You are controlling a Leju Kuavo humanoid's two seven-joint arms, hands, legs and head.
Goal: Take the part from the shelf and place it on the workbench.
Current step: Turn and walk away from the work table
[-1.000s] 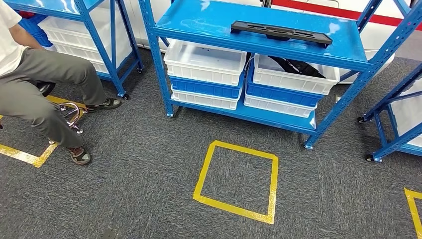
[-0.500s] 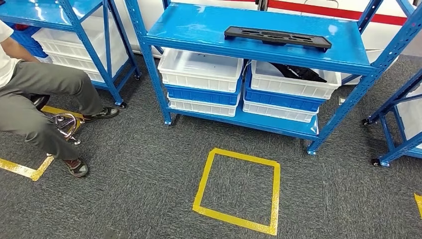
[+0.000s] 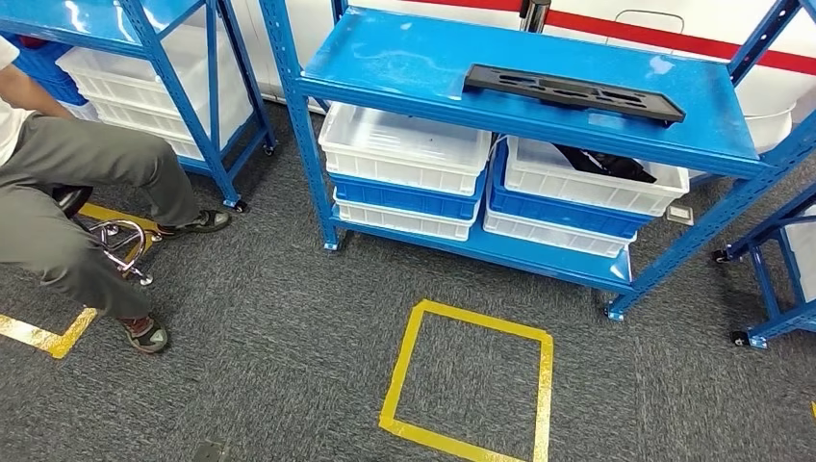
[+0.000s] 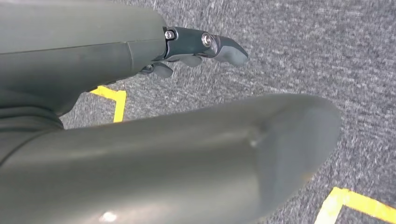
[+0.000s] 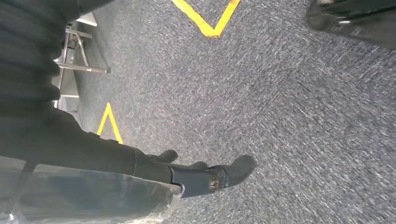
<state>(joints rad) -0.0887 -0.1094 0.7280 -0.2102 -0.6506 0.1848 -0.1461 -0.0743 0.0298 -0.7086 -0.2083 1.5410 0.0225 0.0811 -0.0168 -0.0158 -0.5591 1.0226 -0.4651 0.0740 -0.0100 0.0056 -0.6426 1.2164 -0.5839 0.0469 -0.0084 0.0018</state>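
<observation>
Head view: dark grey carpet floor (image 3: 269, 318) w/ a blue steel shelf rack (image 3: 500, 82) in the middle. A second blue rack (image 3: 164, 38) stands to its left, a third (image 3: 779, 241) at the right edge. Yellow tape square (image 3: 470, 385) is marked on the carpet just in front of the middle rack. A seated person in grey trousers (image 3: 67, 192) is at the left, feet on the floor, chrome stool base (image 3: 120, 241) beneath. On the rack's lower level sit stacked white and blue plastic bins (image 3: 404, 164), side by side w/ another stack (image 3: 582, 192) holding dark items. The long flat black plastic part (image 3: 573, 93) lies on the top shelf, toward its right end, untouched. Left hand (image 4: 187, 51) hangs over the carpet, fingers apart and holding nothing (left wrist view). Right hand (image 5: 201, 175) likewise hangs above the carpet, fingers loosely extended, nothing in them.
</observation>
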